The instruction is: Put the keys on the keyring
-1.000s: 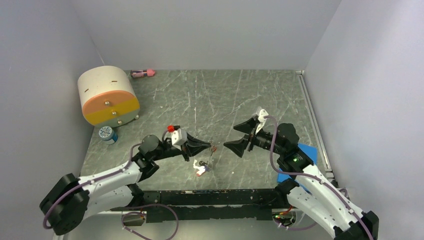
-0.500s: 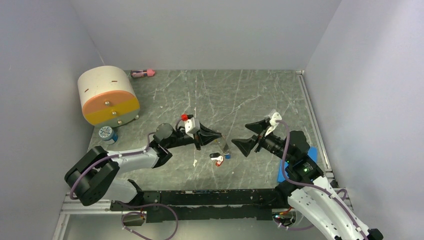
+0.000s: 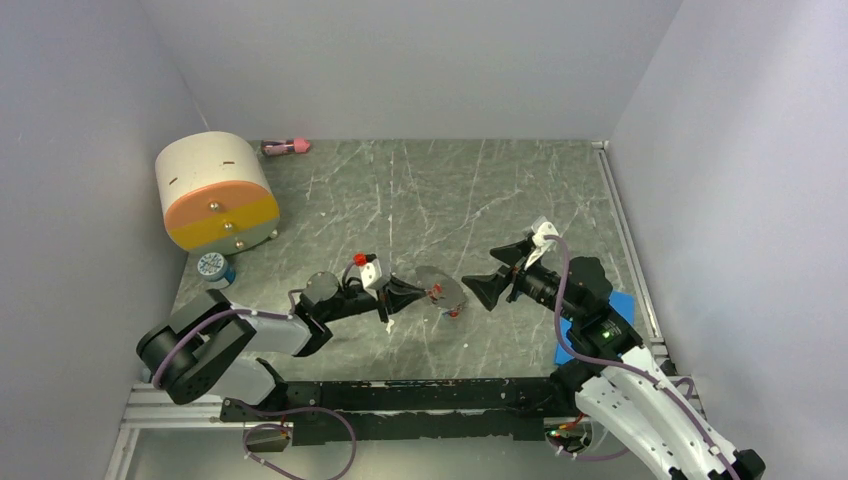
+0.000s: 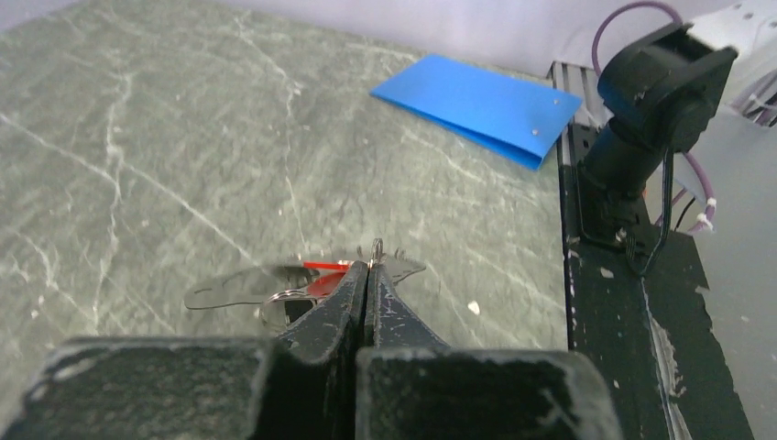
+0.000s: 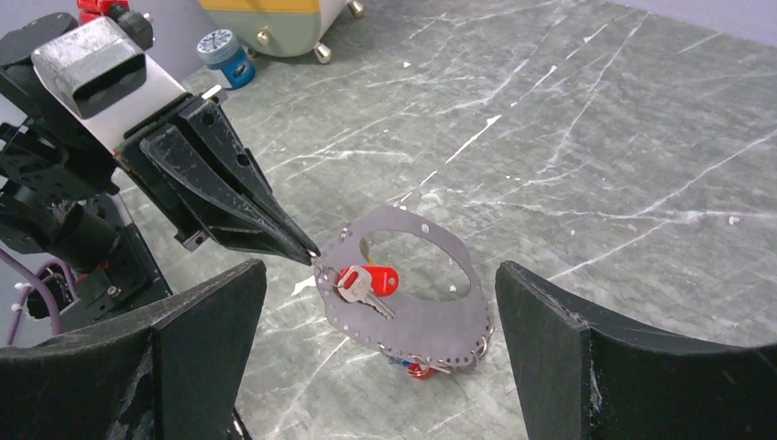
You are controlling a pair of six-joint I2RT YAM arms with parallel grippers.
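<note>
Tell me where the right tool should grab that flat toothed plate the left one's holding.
Probably the broad solid band of the plate, opposite the shut left tool. Bring the open right tool straight in edge-on, one finger above, one below: the plate is held nearly flat, and that band clears the red key and the hole.
</note>
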